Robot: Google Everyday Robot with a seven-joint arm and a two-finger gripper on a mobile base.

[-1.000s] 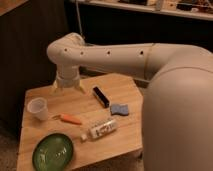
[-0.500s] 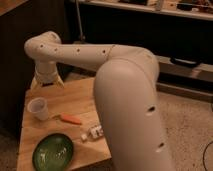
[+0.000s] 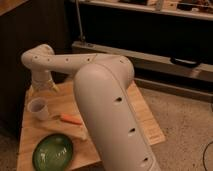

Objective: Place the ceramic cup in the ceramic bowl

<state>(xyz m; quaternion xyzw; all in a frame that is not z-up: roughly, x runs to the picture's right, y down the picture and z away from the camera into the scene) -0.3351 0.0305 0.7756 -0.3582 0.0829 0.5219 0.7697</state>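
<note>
Over at the far corner of the table (image 3: 145, 117), the gripper (image 3: 46, 86) hangs just behind the cup (image 3: 38, 108); it's open. Cup's upright, near the green bowl (image 3: 52, 151) but not in it. Risk imo: coming down off-centre would tip the cup over or shove it off the edge.

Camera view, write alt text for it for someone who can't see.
A white robot arm reaches across a small wooden table, its gripper over the far left corner, just behind the upright ceramic cup. The green ceramic bowl lies at the near left edge, an orange object beside the cup.
</note>
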